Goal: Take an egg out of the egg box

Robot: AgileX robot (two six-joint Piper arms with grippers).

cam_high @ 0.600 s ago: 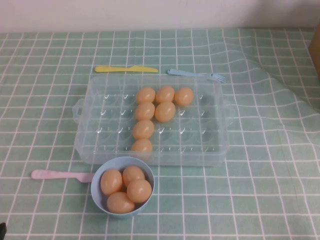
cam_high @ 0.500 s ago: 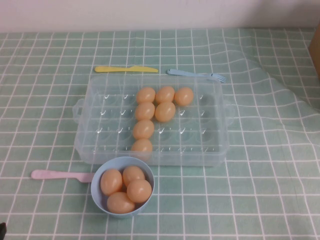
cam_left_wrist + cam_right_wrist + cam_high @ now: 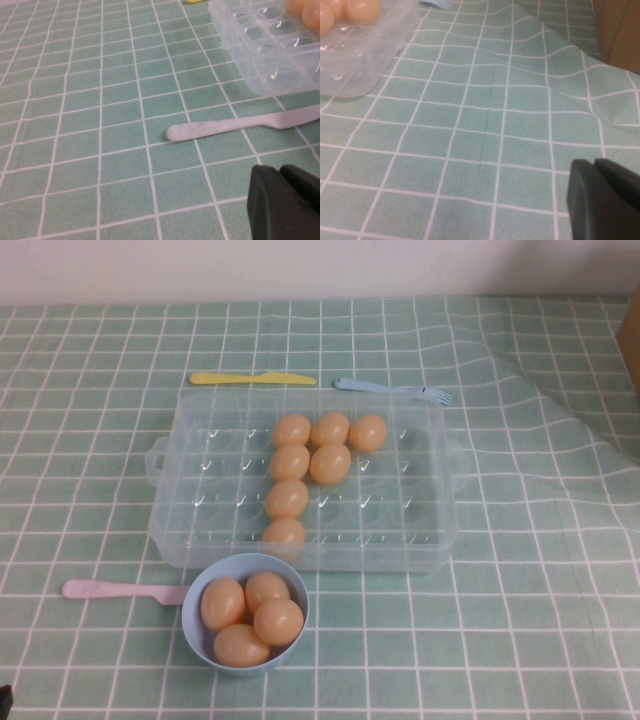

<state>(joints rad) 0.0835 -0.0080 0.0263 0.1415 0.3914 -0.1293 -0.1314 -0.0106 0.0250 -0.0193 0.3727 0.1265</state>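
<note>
The clear plastic egg box [image 3: 215,480] sits mid-table with several glossy orange-tan eggs in its dimples, one of them near the middle [image 3: 330,463]. My left gripper [image 3: 281,171] is shut and empty, low over the cloth near the table's front left, well short of the box [image 3: 270,55]. My right gripper [image 3: 595,162] is shut and empty over the cloth to the right of the box [image 3: 365,55]. Neither gripper touches an egg. In the high view only a dark bit of the left arm shows at the bottom left corner.
A light-blue bowl [image 3: 190,625] with several eggs stands just in front of the box. A pink knife [image 3: 115,590] lies left of the bowl and shows in the left wrist view [image 3: 235,125]. A yellow knife [image 3: 250,378] and blue fork [image 3: 390,390] lie behind the box. A brown object [image 3: 620,30] stands at the far right.
</note>
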